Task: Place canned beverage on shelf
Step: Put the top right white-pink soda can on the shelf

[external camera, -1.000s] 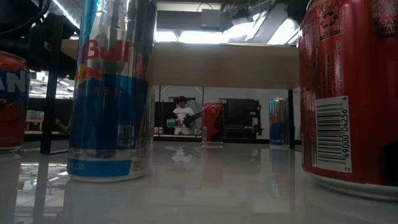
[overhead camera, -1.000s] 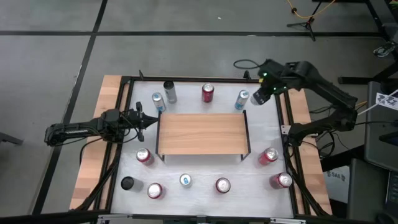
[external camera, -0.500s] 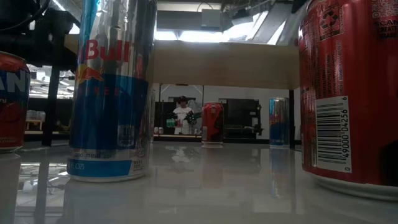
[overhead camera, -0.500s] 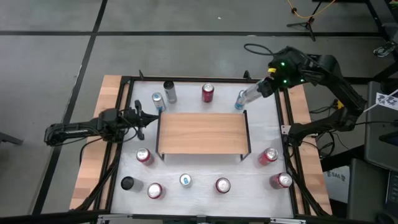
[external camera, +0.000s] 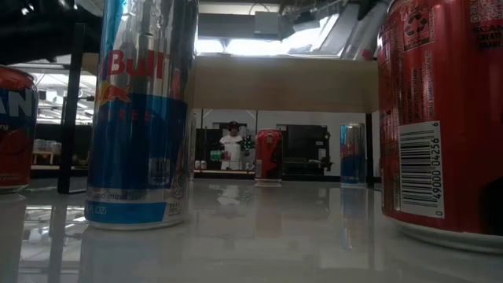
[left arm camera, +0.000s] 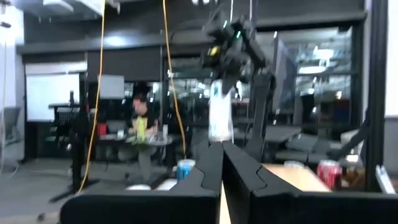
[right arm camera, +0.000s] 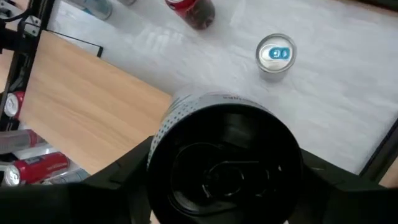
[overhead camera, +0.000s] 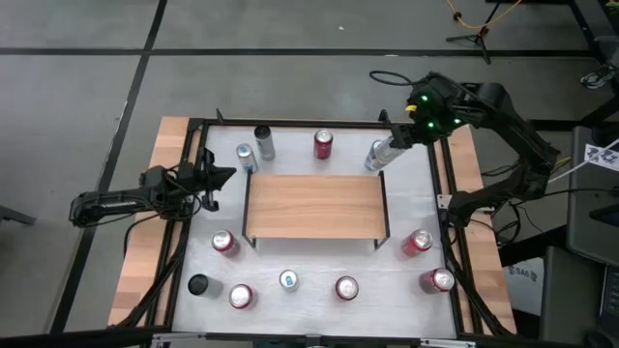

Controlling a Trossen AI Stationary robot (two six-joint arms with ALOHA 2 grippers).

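While my left gripper (overhead camera: 224, 175) hangs off the shelf's (overhead camera: 314, 206) left end with its fingers (left arm camera: 208, 171) pressed together and holding nothing, I see the work going on at the other arm. Just ahead of the left gripper sits a blue can (overhead camera: 246, 158) with a dark can (overhead camera: 264, 142) beside it, and on the near side of it a red can (overhead camera: 224, 243) stands by the shelf's front left leg. The shelf itself has its wooden top bare, and in the low view its board (external camera: 283, 82) spans the middle of the picture between a big blue can (external camera: 141, 110) and a big red can (external camera: 440, 118) close to the camera. Past the shelf's far edge a red can (overhead camera: 323, 145) stands upright. My right gripper (overhead camera: 397, 145) is at the shelf's far right corner, clamped on the can (overhead camera: 379, 156), a slim silver and blue one that it holds tilted, clear of the table (overhead camera: 411, 208). In the right wrist view the can's dark end (right arm camera: 225, 165) fills the space between the fingers, with the shelf top (right arm camera: 93, 112) below it and to one side. In the left wrist view the same can (left arm camera: 219, 115) hangs in the air under the right arm, and a person (left arm camera: 140, 121) sits far back in the room.
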